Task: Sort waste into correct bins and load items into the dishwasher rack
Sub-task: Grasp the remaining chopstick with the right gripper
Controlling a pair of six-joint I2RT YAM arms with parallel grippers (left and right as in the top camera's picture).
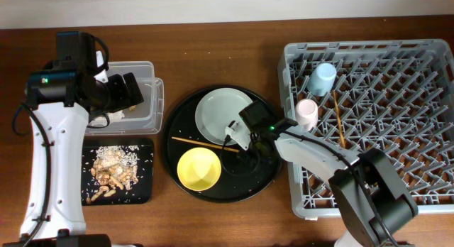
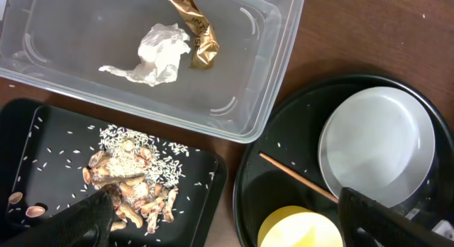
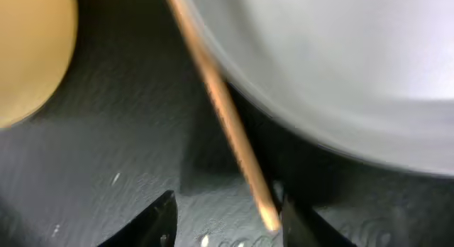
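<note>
Chopstick [image 3: 224,112] lies on the round black tray [image 3: 128,133], tip between the right tool's [image 3: 225,208] spread fingers, unclamped. The left tool [image 2: 225,201] gapes wide too.

The tub [image 2: 64,41] is clear, smooth plastic; the wrapper [image 2: 198,34] inside shines like crinkled foil, the tissue [image 2: 159,55] looks soft paper, the chopstick [image 2: 298,177] plain matt wood.

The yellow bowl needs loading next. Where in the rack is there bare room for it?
Overhead, the dishwasher rack holds nothing at upper right, from the chopstick lying in it to the right wall. Crowded: the left strip with light blue cup and pink cup, and the lower part under the right arm.
</note>
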